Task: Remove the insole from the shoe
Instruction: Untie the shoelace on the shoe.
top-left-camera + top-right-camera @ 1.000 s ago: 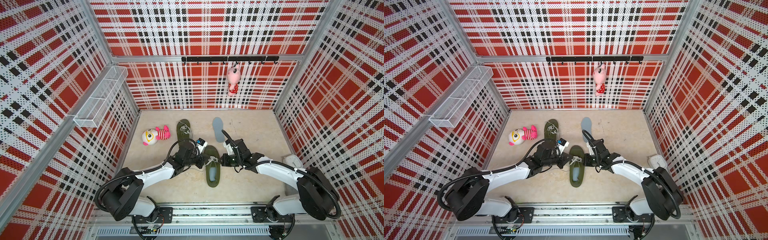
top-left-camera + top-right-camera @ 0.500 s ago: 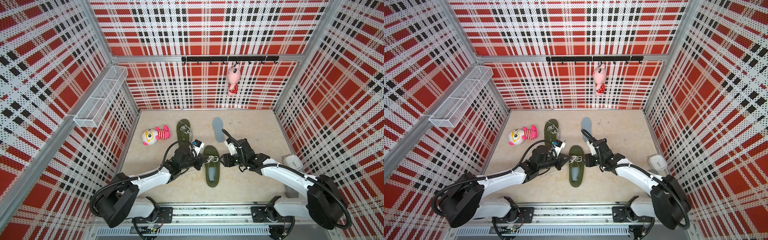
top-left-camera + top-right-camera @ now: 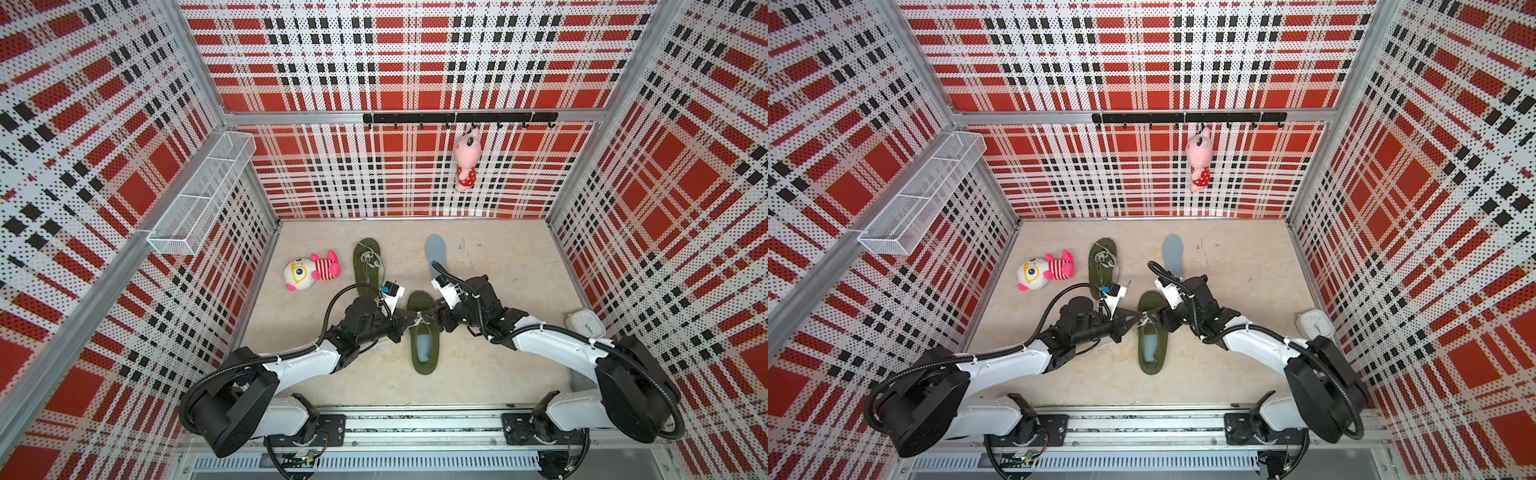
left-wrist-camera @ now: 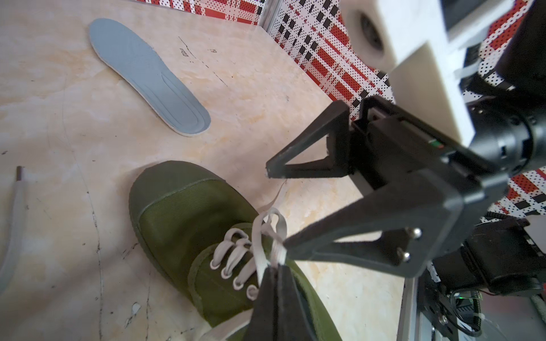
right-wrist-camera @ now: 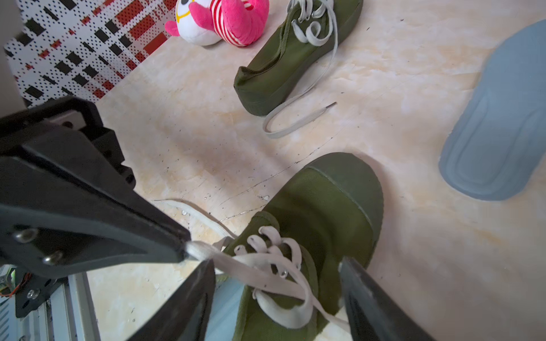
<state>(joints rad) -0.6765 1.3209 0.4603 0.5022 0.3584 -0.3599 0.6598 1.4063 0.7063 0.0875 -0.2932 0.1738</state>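
Shoe (image 3: pixel 423 332) lies between my two grippers in both top views, toe toward the back wall. The insole (image 3: pixel 424 345) shows in its opening, on the heel side of my right gripper (image 3: pixel 437 322). Left wrist view: my left gripper (image 4: pixel 274 274) is pinched on the lace (image 4: pixel 261 254). Right wrist view: my right jaws stand apart over the laces, so I judge this arm is the free one to reach.
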